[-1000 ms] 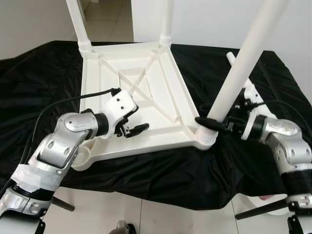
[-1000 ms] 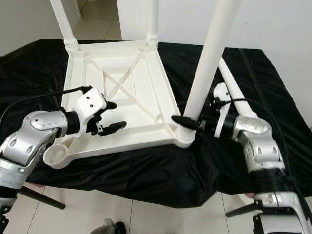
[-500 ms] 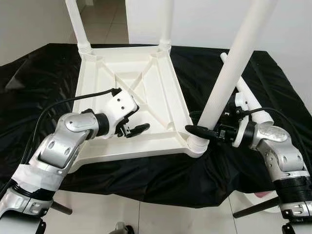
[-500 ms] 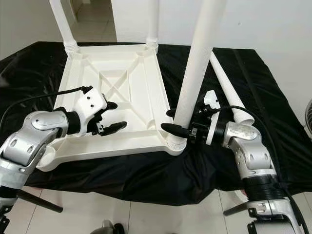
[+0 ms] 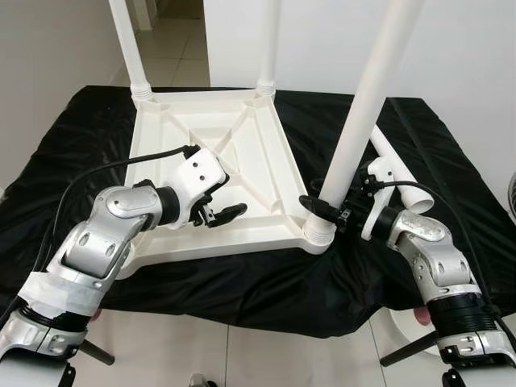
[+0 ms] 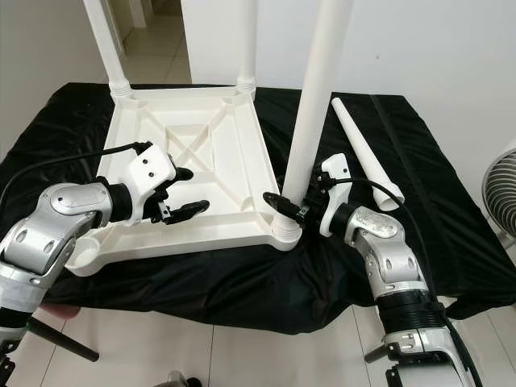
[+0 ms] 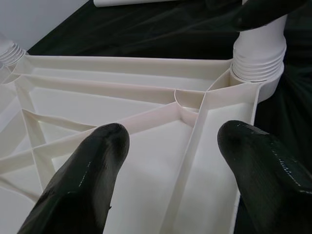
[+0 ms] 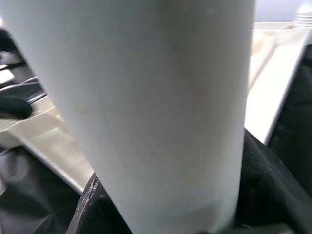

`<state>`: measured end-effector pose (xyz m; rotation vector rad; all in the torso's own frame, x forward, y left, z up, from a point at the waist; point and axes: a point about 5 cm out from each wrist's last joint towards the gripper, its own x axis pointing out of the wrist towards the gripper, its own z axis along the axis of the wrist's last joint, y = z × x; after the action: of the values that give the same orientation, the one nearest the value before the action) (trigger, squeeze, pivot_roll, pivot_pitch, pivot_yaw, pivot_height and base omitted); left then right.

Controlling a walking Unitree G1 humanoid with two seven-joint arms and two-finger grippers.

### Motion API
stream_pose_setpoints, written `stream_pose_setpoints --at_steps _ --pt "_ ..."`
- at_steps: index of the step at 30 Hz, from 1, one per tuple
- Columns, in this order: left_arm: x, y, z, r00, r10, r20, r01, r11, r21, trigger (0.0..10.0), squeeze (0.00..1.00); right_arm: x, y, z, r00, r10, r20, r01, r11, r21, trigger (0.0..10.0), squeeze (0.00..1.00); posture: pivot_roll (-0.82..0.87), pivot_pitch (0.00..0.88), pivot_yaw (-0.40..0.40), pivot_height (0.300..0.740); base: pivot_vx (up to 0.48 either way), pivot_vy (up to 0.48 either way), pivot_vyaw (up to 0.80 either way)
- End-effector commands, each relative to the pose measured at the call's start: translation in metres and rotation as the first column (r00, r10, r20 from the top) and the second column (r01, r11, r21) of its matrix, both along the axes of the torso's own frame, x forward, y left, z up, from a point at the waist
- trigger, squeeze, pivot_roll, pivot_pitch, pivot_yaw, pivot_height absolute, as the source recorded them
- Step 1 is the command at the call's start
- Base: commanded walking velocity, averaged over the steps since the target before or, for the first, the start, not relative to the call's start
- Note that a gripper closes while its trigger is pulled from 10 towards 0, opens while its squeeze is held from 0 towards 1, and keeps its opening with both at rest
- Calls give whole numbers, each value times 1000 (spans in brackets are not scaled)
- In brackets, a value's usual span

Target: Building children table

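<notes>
The right gripper [image 5: 322, 208] is clamping its black fingers around the base of a white leg [image 5: 367, 97] — the one standing in the near right corner socket of the upside-down white table [image 5: 242, 161]. The left gripper [image 5: 219, 203] is hovering with its fingers [image 7: 87, 170] spread over the table's ribbed underside, near the front rim. The table is lying on a black cloth [image 5: 266, 278], two more legs standing at its far corners. A loose leg [image 6: 363, 157] is lying on the cloth — right of the table.
</notes>
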<state>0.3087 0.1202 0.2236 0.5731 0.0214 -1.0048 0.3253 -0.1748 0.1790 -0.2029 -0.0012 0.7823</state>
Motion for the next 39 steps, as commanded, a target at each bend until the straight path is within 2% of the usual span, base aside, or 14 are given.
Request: stream_pose_setpoints --at_steps 1,6,10,17,19,20,22,23,27,29,32,35,37,39 --pt "-1 3 0 1000 9 1 -9 1000 8 10000 0 -14 -26 -67 946 -212 -244 179 972 -153 10000 0 -6 148 52 740 0 0 0" --pt "0 3 0 1000 10 1 -10 1000 8 10000 0 -17 -27 -72 923 -320 -213 291 944 -155 10000 0 -6 150 51 740 0 0 0" --pt "0 2 1 1000 12 4 -12 1000 2 10000 0 -15 -27 -70 897 -401 -187 390 916 -94 10000 0 -10 153 55 740 0 0 0" --pt "3 2 3 1000 26 12 -26 1000 -8 10000 0 -10 -22 -56 910 -390 -140 393 920 -8 10000 0 -10 153 58 740 0 0 0" --pt "8 1 8 998 61 33 -59 997 -48 10000 0 -6 -14 -30 946 -310 -95 322 930 179 10000 0 -8 152 59 740 0 0 0" --pt "8 1 8 998 61 33 -59 997 -48 10000 0 -6 -14 -30 946 -310 -95 322 930 179 10000 0 -8 152 59 740 0 0 0" --pt "13 2 14 993 108 46 -104 991 -88 10000 0 -3 -7 -3 975 -216 -51 220 916 336 10000 0 -5 150 57 740 0 0 0" --pt "15 3 16 990 131 44 -126 987 -101 10000 0 -1 -6 9 977 -212 -22 204 906 371 10000 0 -3 150 57 740 0 0 0" --pt "16 4 17 989 143 43 -138 985 -106 10000 0 1 -6 16 976 -217 -1 201 900 386 10000 0 -3 149 56 740 0 0 0" --pt "17 5 17 987 152 52 -146 984 -106 10000 0 5 -8 30 971 -236 33 200 883 424 10000 0 -1 148 55 740 0 0 0" --pt "17 5 17 986 155 56 -149 983 -105 10000 0 7 -8 36 970 -239 54 195 887 418 10000 0 -3 149 53 740 0 0 0" --pt "17 5 16 985 165 59 -158 982 -104 10000 0 8 -8 41 966 -240 94 192 914 358 10000 0 -5 148 53 740 0 0 0" --pt "17 5 16 985 165 59 -158 982 -104 10000 0 8 -8 41 966 -240 94 192 914 358 10000 0 -5 148 53 740 0 0 0" --pt "18 5 16 983 173 57 -166 980 -111 10000 0 7 -7 39 962 -235 141 195 948 252 10000 0 -8 148 54 740 0 0 0"
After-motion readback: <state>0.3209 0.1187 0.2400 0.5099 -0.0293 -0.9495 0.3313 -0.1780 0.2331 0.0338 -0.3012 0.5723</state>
